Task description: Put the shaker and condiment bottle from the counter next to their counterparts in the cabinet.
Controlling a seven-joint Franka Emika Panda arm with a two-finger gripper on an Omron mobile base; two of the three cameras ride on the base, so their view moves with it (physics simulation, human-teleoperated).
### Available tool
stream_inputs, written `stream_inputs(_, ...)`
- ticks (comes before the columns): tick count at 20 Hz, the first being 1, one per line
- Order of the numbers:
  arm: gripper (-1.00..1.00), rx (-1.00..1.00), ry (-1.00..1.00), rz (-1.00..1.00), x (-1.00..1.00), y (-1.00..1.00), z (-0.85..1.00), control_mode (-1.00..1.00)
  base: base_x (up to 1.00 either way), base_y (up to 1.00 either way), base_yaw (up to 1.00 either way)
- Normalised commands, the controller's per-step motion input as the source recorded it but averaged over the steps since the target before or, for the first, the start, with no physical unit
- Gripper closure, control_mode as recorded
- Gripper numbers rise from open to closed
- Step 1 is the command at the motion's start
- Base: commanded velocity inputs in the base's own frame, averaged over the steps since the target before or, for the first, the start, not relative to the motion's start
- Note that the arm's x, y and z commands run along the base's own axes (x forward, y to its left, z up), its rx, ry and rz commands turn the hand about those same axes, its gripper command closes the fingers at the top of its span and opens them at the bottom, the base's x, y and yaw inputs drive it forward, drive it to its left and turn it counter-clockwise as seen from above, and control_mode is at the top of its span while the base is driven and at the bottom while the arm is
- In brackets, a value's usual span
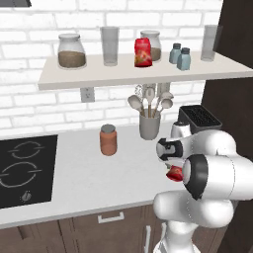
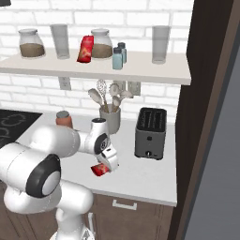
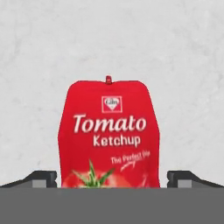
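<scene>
The condiment bottle [image 3: 109, 131], a red ketchup pack, lies on the white counter [image 1: 74, 183] near its front edge, also seen as a red patch under the hand [image 1: 174, 173] [image 2: 99, 170]. My gripper [image 3: 111, 180] hangs over it, open, with a fingertip [image 3: 43, 178] on either side and a gap to the bottle. Its red counterpart [image 1: 143, 52] [image 2: 85, 48] stands on the cabinet shelf [image 1: 123, 76] [image 2: 154, 72]. Two pale blue shakers [image 1: 184, 59] [image 2: 117, 58] stand side by side on the shelf to its right; I cannot tell which is which.
An orange-brown jar [image 1: 108, 140], a utensil holder [image 1: 149, 126] and a black toaster [image 2: 151, 133] stand on the counter. A cooktop [image 1: 24, 170] lies at left. Glass jars [image 1: 72, 51] and glasses [image 1: 109, 45] share the shelf. A dark tall panel [image 2: 211, 117] bounds the right.
</scene>
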Motion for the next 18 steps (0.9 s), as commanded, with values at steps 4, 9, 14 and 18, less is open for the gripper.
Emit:
stream_inputs(4, -1.0, 0.0, 0.1, 0.0, 0.0, 0.0, -0.14, -1.0, 0.0, 0.0, 0.0)
stream_inputs(9, -1.0, 0.0, 0.0, 0.0, 0.0, 0.0, -0.06, -1.0, 0.0, 0.0, 0.0)
stream_inputs(14, 1.0, 0.0, 0.0, 0.0, 0.0, 0.0, -0.01, -1.0, 0.0, 0.0, 0.0)
stream_inputs(18, 1.0, 0.0, 0.0, 0.0, 0.0, 0.0, 0.0, -1.0, 0.0, 0.0, 0.0)
